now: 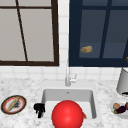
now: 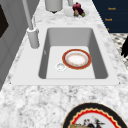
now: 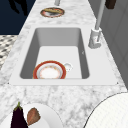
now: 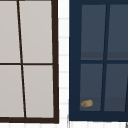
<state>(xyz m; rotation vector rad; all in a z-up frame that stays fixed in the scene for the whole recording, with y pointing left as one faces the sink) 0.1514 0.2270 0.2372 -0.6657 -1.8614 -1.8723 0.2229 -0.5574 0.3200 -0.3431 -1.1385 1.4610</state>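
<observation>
My left hand hovers by the left rim of the sink, fingers hanging down loosely and holding nothing. In the right side view the same hand is off the counter's front edge, near the far plate with bread. A dark hand also shows at the right edge of the left side view. A red-rimmed plate lies flat in the basin beside the drain. In the front view a big red ball covers most of that plate.
The faucet stands behind the basin. A patterned plate with a bread stick lies on the left counter. On the right are a white plate with an eggplant and a grey pot. A bread roll sits behind the blue cabinet's glass.
</observation>
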